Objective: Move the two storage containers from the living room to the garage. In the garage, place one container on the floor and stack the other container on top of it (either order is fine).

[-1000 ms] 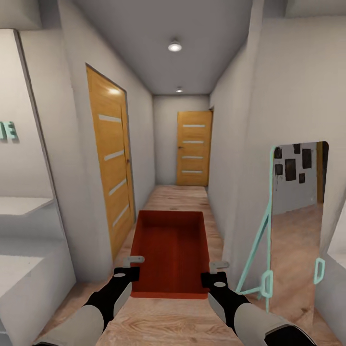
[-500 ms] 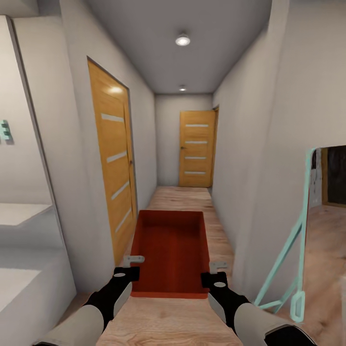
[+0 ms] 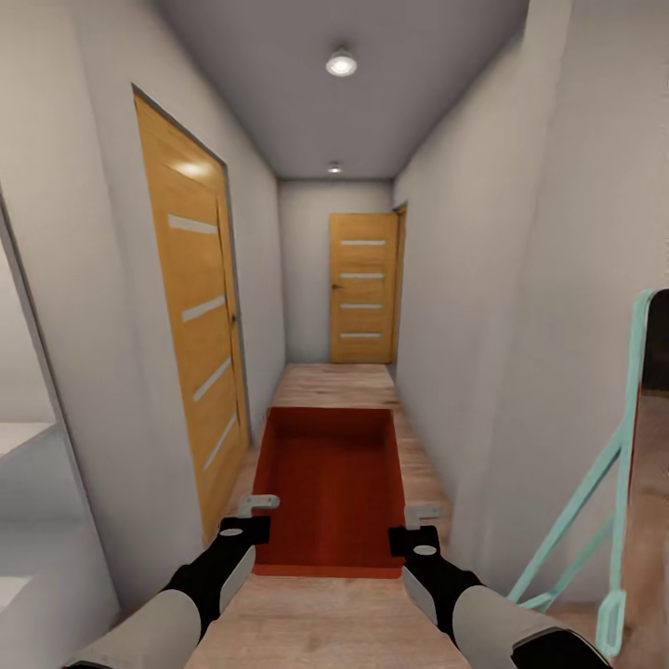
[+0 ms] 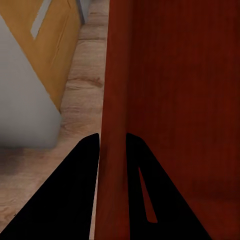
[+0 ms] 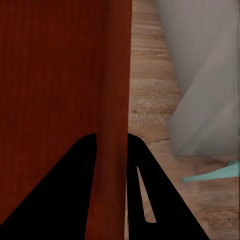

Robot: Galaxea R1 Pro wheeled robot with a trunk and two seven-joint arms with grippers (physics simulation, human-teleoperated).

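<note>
Held between both arms at the lower middle of the head frame, an orange-red storage container (image 3: 330, 488) was seen open-topped and level, its long axis running away from the camera down a narrow hallway. The left gripper (image 3: 253, 513) was clamped on the container's left wall near the closest corner, and the right gripper (image 3: 418, 520) was clamped on the right wall at the matching spot. In the left wrist picture the wall (image 4: 114, 125) was pinched between the two dark fingers (image 4: 75, 190), one outside and one inside the box. The same grip was shown in the right wrist picture, where the right wall (image 5: 115, 100) was squeezed between the fingers (image 5: 65, 185).

Light wood plank flooring (image 3: 339, 383) was seen beneath and beyond the container, stretching up the middle of the frame. An orange-brown door (image 3: 190, 307) with pale horizontal strips was set in the left wall (image 3: 93, 232) at the left of the frame, and a second door (image 3: 362, 288) of the same kind closed off the far end of the hallway at the centre. Two round ceiling lights (image 3: 341, 63) were lit at the top centre. A mint-green frame (image 3: 613, 520) was leaned against the right wall at the lower right edge. A pale grey block (image 3: 37, 539) was seen at the lower left.
</note>
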